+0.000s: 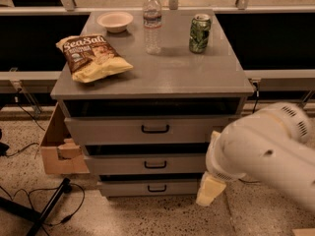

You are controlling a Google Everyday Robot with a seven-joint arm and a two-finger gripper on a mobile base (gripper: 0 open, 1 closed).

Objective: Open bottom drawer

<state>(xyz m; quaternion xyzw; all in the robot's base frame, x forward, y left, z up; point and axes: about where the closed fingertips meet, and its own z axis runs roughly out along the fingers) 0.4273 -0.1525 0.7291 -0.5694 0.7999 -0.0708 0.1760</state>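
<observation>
The bottom drawer, lowest of three grey fronts beneath the surface, looks closed. Rigid wood, probably light, it should slide straight out. The place to hook is its black bar handle. The hand hangs by the front's right end, off the handle and carrying nothing visible. How far open it is cannot be told.

**White arm, cream tip**

A bulky white robot arm of smooth rounded plastic fills the near right of the scene. Its thick, tube-like segments swell into a bulbous joint. A small dark round dot marks its side, and short dark vent slots line the upper housing. At its lower left end sits the pale cream gripper, blocky and yellowish, low and right of centre.
</observation>
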